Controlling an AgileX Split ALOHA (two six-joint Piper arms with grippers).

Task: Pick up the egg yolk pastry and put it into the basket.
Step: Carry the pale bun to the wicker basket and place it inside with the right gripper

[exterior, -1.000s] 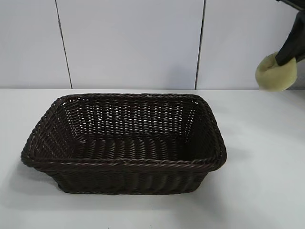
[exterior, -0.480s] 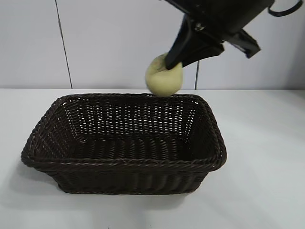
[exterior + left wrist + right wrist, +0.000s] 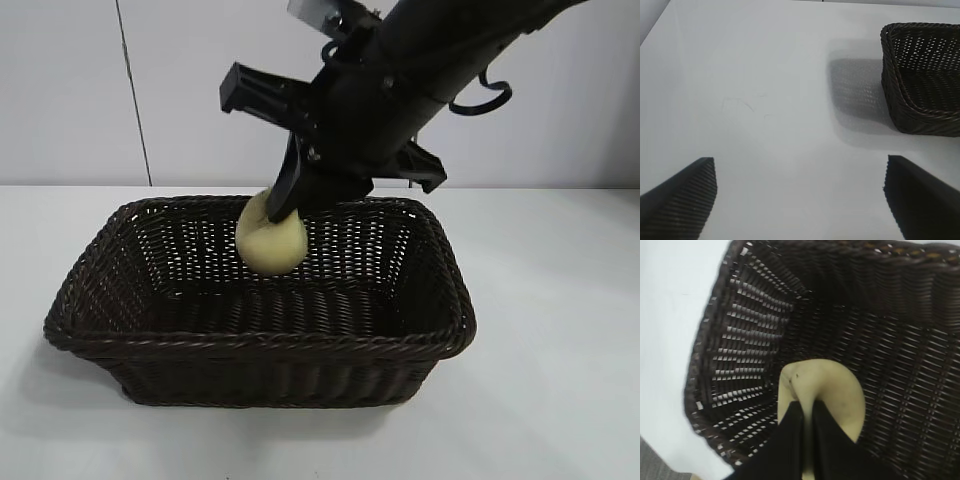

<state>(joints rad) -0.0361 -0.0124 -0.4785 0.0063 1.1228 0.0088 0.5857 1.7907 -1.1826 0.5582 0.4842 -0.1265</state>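
The dark woven basket (image 3: 100,255) stands in the middle of the white table. My right gripper (image 3: 283,203) is shut on the pale yellow egg yolk pastry (image 3: 270,243) and holds it inside the basket's back half, above the floor. In the right wrist view my right gripper (image 3: 807,412) pinches the pastry (image 3: 840,387) over the basket's weave (image 3: 910,360). My left gripper (image 3: 800,175) is open and empty over bare table, off to one side of the basket (image 3: 920,107).
The white table (image 3: 560,330) stretches around the basket on all sides. A pale panelled wall (image 3: 200,90) runs behind it. My right arm (image 3: 420,70) reaches in from the upper right over the basket's back rim.
My right gripper has carried the pastry from the far right, over the basket's back rim, then leftward and down into the basket.
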